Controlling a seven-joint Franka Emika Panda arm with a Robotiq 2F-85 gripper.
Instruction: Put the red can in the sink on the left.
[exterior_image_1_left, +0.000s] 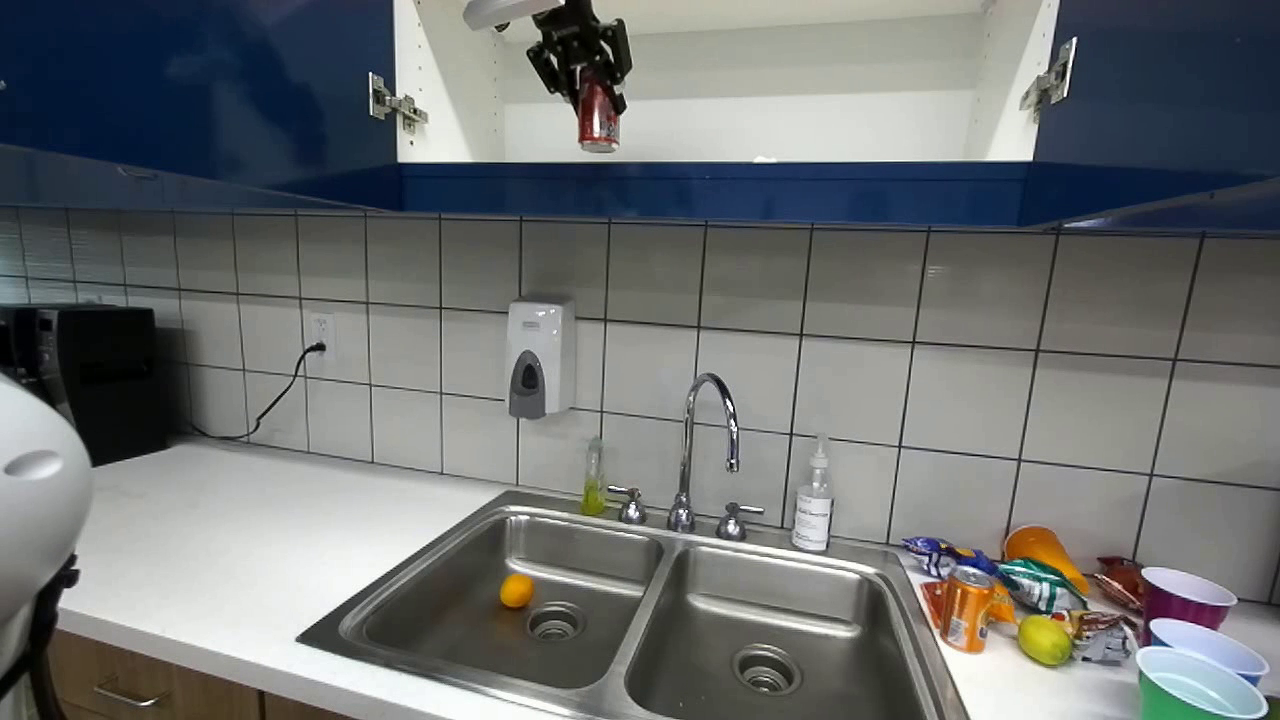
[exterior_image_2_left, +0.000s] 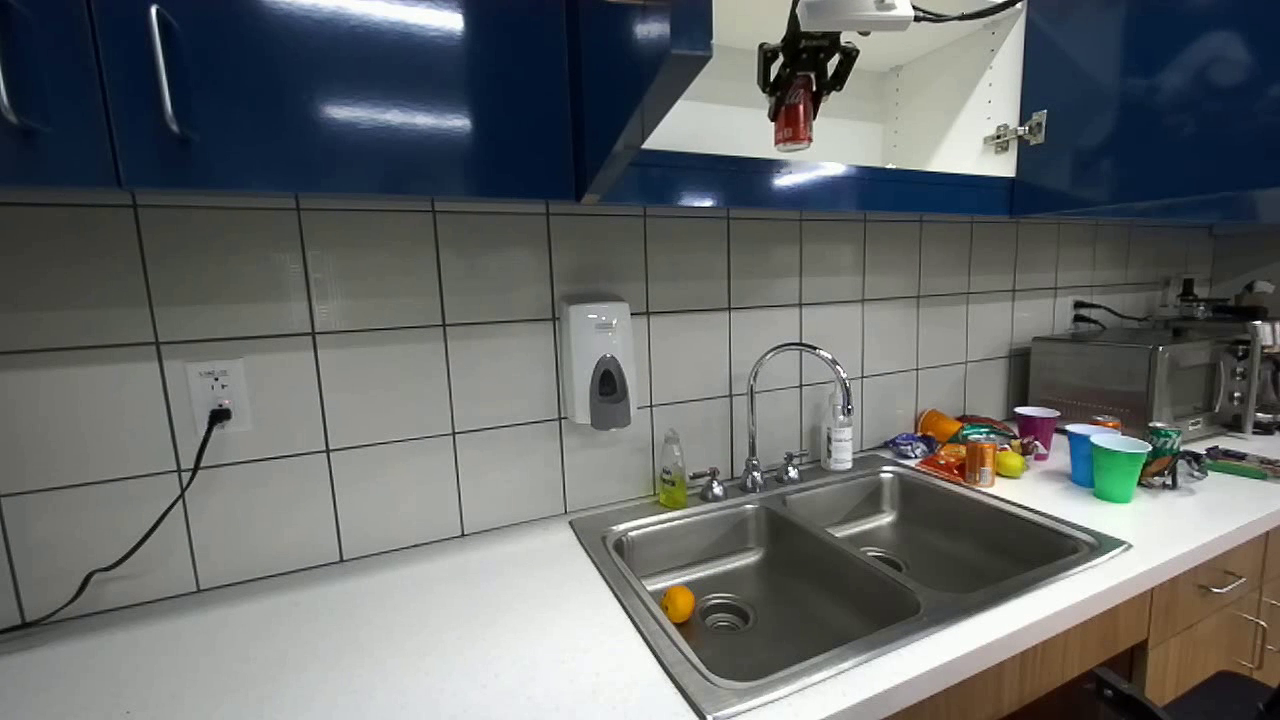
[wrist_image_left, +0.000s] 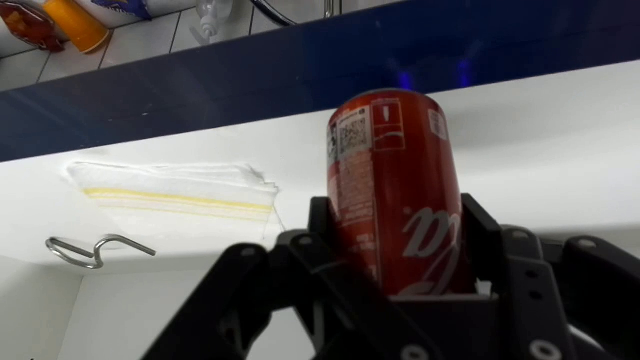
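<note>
End effector (exterior_image_1_left: 598, 97) pinching red can (wrist_image_left: 395, 192); upper part within grip, lower end jutting below.

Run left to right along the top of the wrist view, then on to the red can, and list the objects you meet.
Red snack bag, orange cup, blue-purple snack bag, pump bottle, faucet, red can.

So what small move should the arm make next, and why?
I'd probably ease the gripper outward before lowering: it holds the red can up at the open cabinet, whose shelf and blue front edge show behind the can in the wrist view, and the left basin lies below.
</note>
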